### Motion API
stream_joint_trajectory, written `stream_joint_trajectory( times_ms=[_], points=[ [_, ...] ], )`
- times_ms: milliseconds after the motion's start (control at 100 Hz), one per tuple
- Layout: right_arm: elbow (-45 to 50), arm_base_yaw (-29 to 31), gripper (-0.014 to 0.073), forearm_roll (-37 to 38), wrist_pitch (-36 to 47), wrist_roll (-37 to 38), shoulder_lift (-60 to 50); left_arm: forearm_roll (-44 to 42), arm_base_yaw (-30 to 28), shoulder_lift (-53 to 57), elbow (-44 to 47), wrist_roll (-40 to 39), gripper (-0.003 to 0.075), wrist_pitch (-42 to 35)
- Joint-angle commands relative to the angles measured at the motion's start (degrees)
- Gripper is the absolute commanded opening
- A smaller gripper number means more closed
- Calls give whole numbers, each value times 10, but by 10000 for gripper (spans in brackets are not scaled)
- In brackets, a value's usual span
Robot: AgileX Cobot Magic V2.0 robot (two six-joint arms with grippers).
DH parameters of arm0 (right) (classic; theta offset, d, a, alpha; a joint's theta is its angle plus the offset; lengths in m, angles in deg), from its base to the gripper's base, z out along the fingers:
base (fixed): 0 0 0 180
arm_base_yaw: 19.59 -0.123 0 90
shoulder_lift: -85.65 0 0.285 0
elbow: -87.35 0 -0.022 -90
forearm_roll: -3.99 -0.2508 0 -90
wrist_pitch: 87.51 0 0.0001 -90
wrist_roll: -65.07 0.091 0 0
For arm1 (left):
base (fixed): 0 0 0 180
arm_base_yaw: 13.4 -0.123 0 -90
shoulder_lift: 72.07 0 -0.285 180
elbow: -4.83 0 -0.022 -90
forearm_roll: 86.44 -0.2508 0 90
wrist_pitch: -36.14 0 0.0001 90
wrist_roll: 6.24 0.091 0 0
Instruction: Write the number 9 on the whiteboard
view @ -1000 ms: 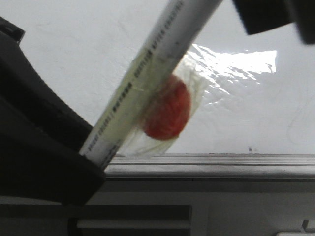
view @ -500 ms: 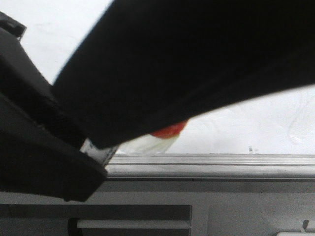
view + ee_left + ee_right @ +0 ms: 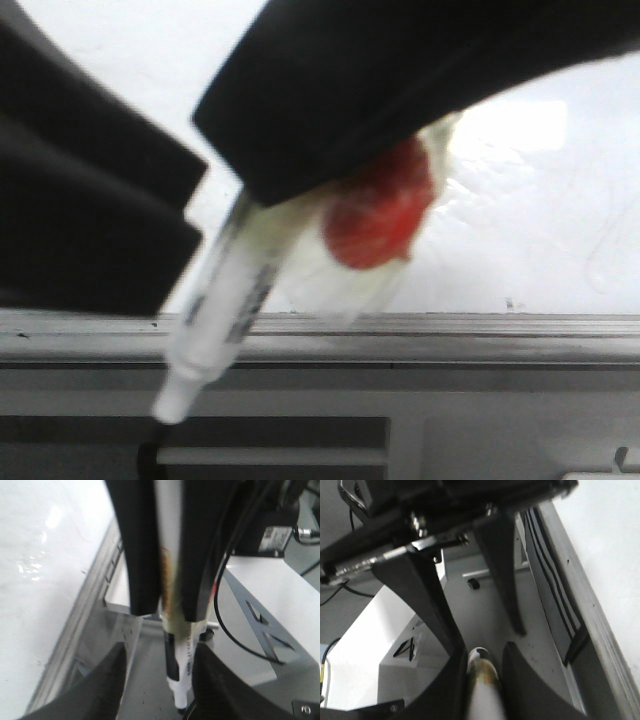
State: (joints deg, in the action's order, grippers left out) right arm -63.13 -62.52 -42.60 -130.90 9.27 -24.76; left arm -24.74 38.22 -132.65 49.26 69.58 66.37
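The white marker [image 3: 225, 300] hangs tilted with its tip [image 3: 165, 408] low, in front of the whiteboard's grey frame [image 3: 450, 325]. A red blob under clear tape [image 3: 375, 215] sticks to its barrel. My right gripper [image 3: 265, 185] is shut on the marker [image 3: 482, 680] from above. My left gripper [image 3: 195, 200] stands open just left of it. In the left wrist view the marker [image 3: 180, 675] hangs between the left fingers [image 3: 105, 690], close to one and with a gap to the other. On the glossy whiteboard [image 3: 520, 220] no black number 9 shows.
Below the frame is a grey panel with dark slots [image 3: 300, 435]. A black cable [image 3: 235, 640] and a white table [image 3: 280, 600] lie beyond the grippers. The board edge [image 3: 580, 595] runs close beside the right gripper [image 3: 482, 675].
The marker's lower end, which sat in the left gripper a second ago, is now free with its tip exposed. The right gripper has come down across the view onto the marker.
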Motion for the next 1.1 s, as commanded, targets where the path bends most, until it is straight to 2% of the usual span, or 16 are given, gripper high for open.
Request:
stream_joint_trajectory(
  times_ms=[0,110,220,340,430,530,580,630,750,880,1020,1090],
  points=[
    [-75,13,-50,105,-55,116,-8,31,3,52,-20,-42,467,-28],
    [-177,12,-48,260,-137,232,-10,30,3,120,-20,-71,470,-71],
    [-221,-7,-37,380,-132,302,-28,28,3,189,-13,-114,443,-150],
    [-179,-61,-37,507,-9,375,-70,31,3,252,15,-140,388,-241],
    [-95,-99,-37,605,124,425,-107,36,3,286,42,-140,340,-275],
    [17,-112,-37,747,277,531,-134,62,3,312,69,-140,280,-296],
    [51,-106,-37,823,297,584,-138,73,3,319,81,-140,249,-299],
    [69,-98,-37,866,287,631,-137,85,3,322,89,-140,215,-299],
    [77,-69,-38,917,290,706,-136,94,3,324,100,-140,131,-296],
    [72,-35,-39,918,342,755,-137,94,3,324,107,-140,52,-297],
    [72,-12,-40,918,339,781,-131,94,3,324,110,-140,-15,-297],
    [72,-6,-40,918,339,782,-131,93,3,324,110,-139,-20,-297]
  ],
)
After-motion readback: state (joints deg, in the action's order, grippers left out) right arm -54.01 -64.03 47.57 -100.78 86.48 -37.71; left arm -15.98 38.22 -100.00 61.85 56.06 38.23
